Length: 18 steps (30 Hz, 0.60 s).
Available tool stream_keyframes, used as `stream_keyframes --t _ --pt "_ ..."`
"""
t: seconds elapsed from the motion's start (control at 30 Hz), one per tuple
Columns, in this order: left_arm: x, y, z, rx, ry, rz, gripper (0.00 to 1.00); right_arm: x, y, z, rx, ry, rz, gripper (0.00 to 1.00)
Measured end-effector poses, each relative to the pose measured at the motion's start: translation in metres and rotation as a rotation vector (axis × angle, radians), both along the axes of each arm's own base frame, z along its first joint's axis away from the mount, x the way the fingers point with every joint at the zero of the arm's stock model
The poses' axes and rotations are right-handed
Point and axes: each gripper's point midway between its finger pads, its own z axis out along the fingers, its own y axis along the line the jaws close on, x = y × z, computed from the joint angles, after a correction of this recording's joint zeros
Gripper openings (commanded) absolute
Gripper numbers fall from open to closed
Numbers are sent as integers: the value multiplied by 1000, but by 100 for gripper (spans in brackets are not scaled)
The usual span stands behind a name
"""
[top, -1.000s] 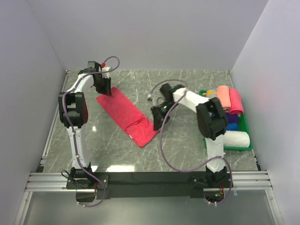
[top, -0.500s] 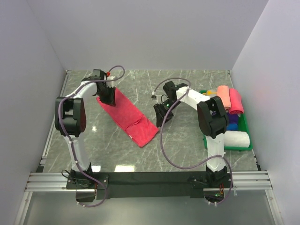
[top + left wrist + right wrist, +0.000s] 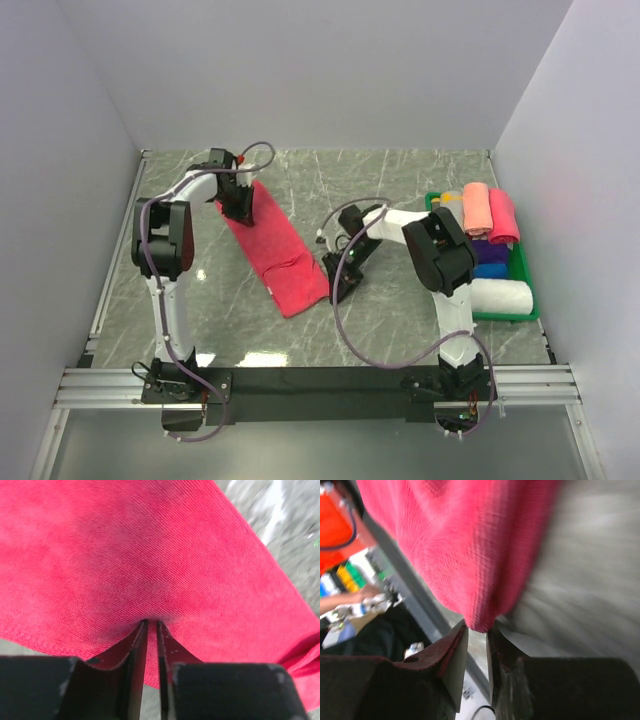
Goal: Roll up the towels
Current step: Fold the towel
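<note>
A crimson-red towel lies as a long diagonal strip on the marble table, its near end folded double. My left gripper is at the strip's far end. In the left wrist view its jaws are shut on a pinch of the red cloth, which puckers at the tips. My right gripper is at the near right corner of the strip. In the right wrist view, which is blurred, that corner of the towel sits between the tips of the gripper, shut on it.
A green tray stands at the right edge of the table. It holds rolled towels: a salmon one, a pink one, a blue one and a white one. Walls enclose the table on three sides.
The left gripper has moved right and nearer onto the towel's far end. The right gripper has come nearer with the corner. The strip now lies steeper and narrower.
</note>
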Motion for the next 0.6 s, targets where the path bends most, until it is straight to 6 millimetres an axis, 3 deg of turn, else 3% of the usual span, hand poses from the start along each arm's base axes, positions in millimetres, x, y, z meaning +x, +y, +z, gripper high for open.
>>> stream_keyframes --t 0.1,0.27,0.47,0.6 --pt "13 -15 0 -4 -25 -42 17 -25 11 0 27 51 37 28" --pt "35 -60 2 -46 -78 -128 21 -52 22 0 85 99 59 29" --pt "43 -98 8 -123 -105 -208 42 -61 10 14 99 9 49 35" --pt "42 -102 14 -151 -117 -220 56 -42 2 46 137 -138 8 36"
